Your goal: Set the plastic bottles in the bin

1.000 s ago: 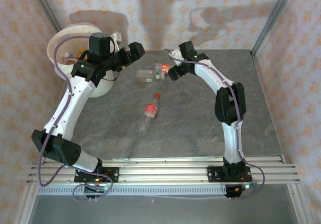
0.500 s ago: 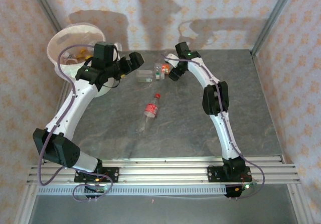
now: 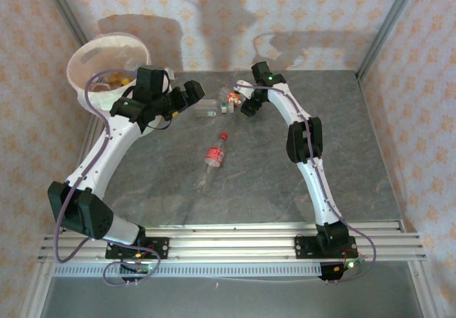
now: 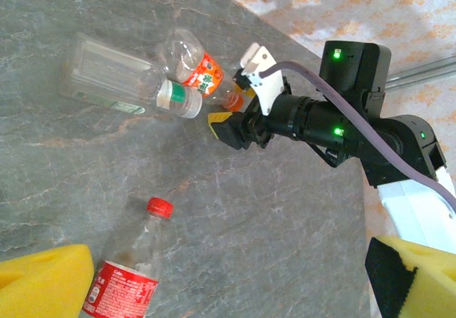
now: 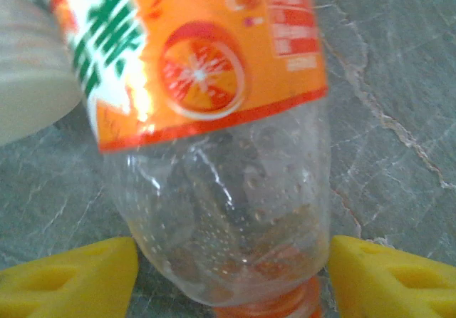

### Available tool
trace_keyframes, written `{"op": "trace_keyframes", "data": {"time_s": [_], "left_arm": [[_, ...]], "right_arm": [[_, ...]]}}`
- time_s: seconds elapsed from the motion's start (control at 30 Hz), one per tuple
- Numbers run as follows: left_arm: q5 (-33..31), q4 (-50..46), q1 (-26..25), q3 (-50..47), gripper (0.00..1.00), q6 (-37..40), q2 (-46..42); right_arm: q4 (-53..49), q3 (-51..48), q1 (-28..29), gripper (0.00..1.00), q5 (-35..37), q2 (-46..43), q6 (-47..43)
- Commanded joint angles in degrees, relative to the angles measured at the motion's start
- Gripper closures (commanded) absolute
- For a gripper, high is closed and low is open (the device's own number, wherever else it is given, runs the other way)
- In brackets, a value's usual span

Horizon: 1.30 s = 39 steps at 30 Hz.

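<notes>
While bin [image 3: 91,48] holds some bottles [image 3: 108,84], we see left gripper [image 3: 192,91] jaws wide apart; right gripper [image 3: 246,106] jaws sit each side of orange bottle [image 5: 214,182], squeeze we cannot tell.

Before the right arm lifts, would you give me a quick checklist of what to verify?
1. The orange-labelled bottle sits between the pads of the right gripper: ok.
2. Firm grip on it: cannot tell; the pads sit at its sides.
3. The green-labelled bottle is clear of the lift: not ok, it lies right beside.
4. The left gripper is open and empty: ok.
5. The bin is upright, mouth open: ok.
6. The red-labelled bottle is out of the way: ok, it lies apart.
</notes>
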Motion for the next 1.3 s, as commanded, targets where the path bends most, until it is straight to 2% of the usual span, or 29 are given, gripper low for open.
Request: {"op": "trace_keyframes", "data": {"time_s": [0.0, 0.13, 0.3, 0.37, 0.57, 0.8, 0.9, 1.0, 1.07, 1.27], "left_arm": [[-0.84, 1.35, -0.65, -0.43, 0.00, -0.81, 0.71], [-0.75, 1.33, -0.65, -0.41, 0.00, -0.87, 0.89], [-0.93, 1.40, -0.74, -0.42, 0.00, -0.81, 1.09], [-0.84, 1.61, -0.85, -0.50, 0.00, -0.96, 1.16], [-0.62, 2.01, -1.25, -1.13, 0.00, -0.61, 1.04], [-0.23, 7.90, -1.35, -6.56, 0.00, -4.16, -1.01], [3.77, 12.52, -1.36, -8.14, 0.00, -6.14, -0.78], [13.04, 23.47, -1.49, -10.62, 0.00, -10.26, 0.20], [17.24, 27.46, -2.19, -10.36, 0.00, -11.57, 1.44], [18.11, 29.23, -6.16, -7.92, 0.00, -7.52, 1.45]], "right_arm": [[-3.50, 0.05, 0.08, 0.39, -0.35, 0.68, -2.02], [-3.16, -2.36, -0.34, 0.51, -0.38, -1.11, -1.96], [-0.43, -6.31, -0.82, 0.71, -2.84, -5.56, -0.21], [1.44, -8.82, -0.80, 0.75, -3.20, -7.78, 0.65], [12.89, -24.01, -0.86, 0.81, -2.64, -19.23, 6.09], [40.32, -58.89, -0.33, 0.84, 5.82, -43.51, 21.85], [43.14, -68.33, 0.78, 0.85, 6.68, -52.87, 29.76], [43.79, -75.82, 2.42, 0.83, 3.30, -61.02, 32.29], [44.19, -79.44, 3.74, 0.82, 0.77, -65.39, 34.50], [45.86, -83.34, 7.83, 0.82, -6.27, -71.02, 41.47]]}}
